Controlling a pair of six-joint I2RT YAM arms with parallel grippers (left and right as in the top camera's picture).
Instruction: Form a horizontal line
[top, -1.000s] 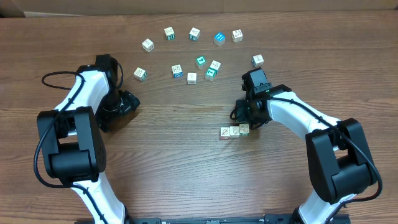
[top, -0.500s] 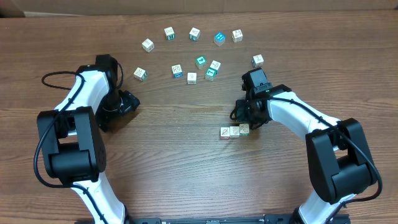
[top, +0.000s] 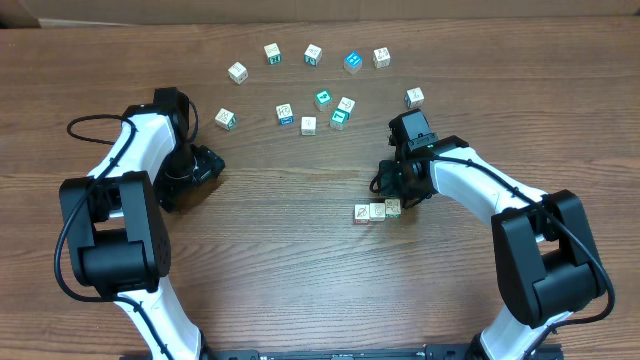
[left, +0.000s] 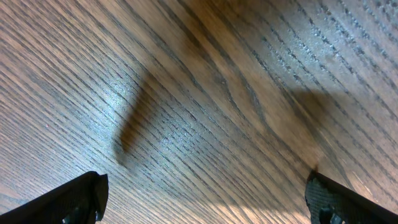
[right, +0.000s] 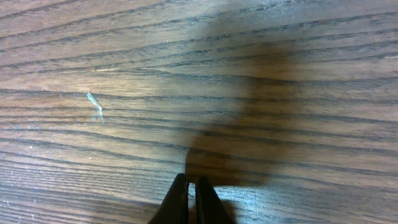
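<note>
Right claw (right: 191, 198), clenched and empty, is hovering just beside the short horizontal line (top: 377, 211) of cubes lying mid-counter (top: 290, 270); a careless nudge risks skewing it. Left claw (left: 208, 199) is gaping, released.

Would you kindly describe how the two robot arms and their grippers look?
Both the left arm and the right arm have smooth white shells between bulky black joints. A thin black cable loops beside the left arm's white shell. The left gripper and right gripper are black; the right one's fingers are slim and dark.
</note>
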